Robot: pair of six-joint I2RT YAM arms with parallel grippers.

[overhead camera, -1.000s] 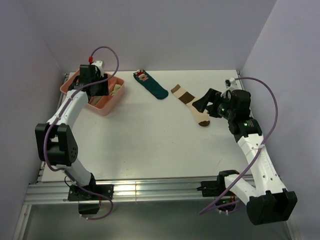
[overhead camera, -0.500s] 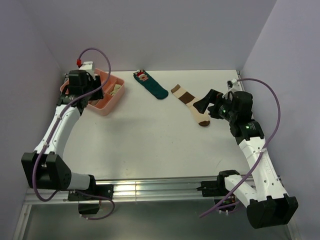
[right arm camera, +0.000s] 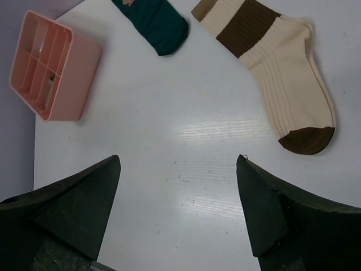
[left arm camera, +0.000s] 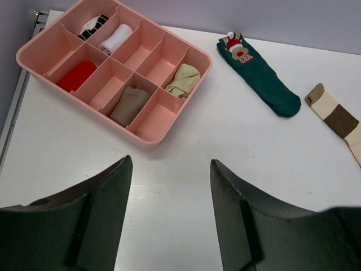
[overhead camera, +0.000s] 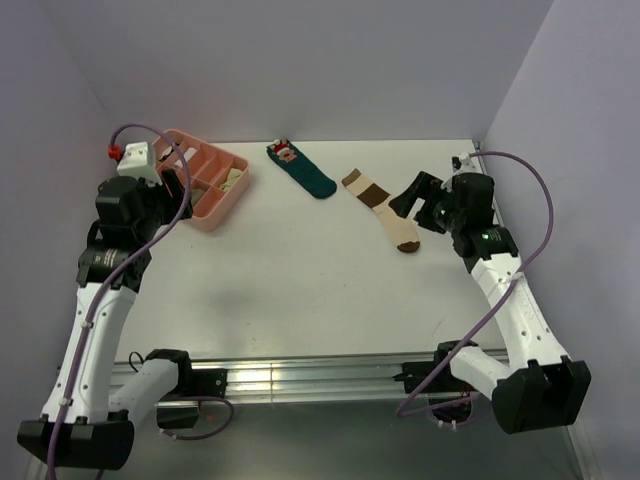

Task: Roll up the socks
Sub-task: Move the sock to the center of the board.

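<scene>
Open and empty, the left gripper (left arm camera: 171,169), jaws apart above bare counter (left arm camera: 186,147). Just ahead of it and a little to its left, a pink divided tray (left arm camera: 148,137). In the tray row nearest this gripper, the plain tan-brown sock (left arm camera: 128,104), bunched into one compartment. Next to that, toward the tray's right corner, a pale yellowish roll (left arm camera: 183,79) in a compartment of its own. Further left in the tray, a red bundle (left arm camera: 77,75), a white roll (left arm camera: 115,38) and a dark striped piece (left arm camera: 92,25), each in a separate compartment. Ahead and to the right of the left gripper, a dark teal sock (left arm camera: 265,84) with a red-and-white figure at its cuff, flat on the counter and apart from the tray.

Spread wide and holding nothing, the right gripper (right arm camera: 177,164), held above the counter. Ahead of it and to its right, the banded sock (right arm camera: 276,73). Cream with a dark brown band, a tan cuff and a dark brown toe. Laid out flat and unrolled, toe end nearest this gripper, cuff end farthest. Fingers clear of the fabric. Beyond the cuff and to the left, the toe of the teal sock, near the banded sock but not touching it. Well off to this gripper's left, the pink tray, seen from one end.

In the overhead view, the two grippers well apart, the left beside the tray, the right beside the banded sock.
</scene>
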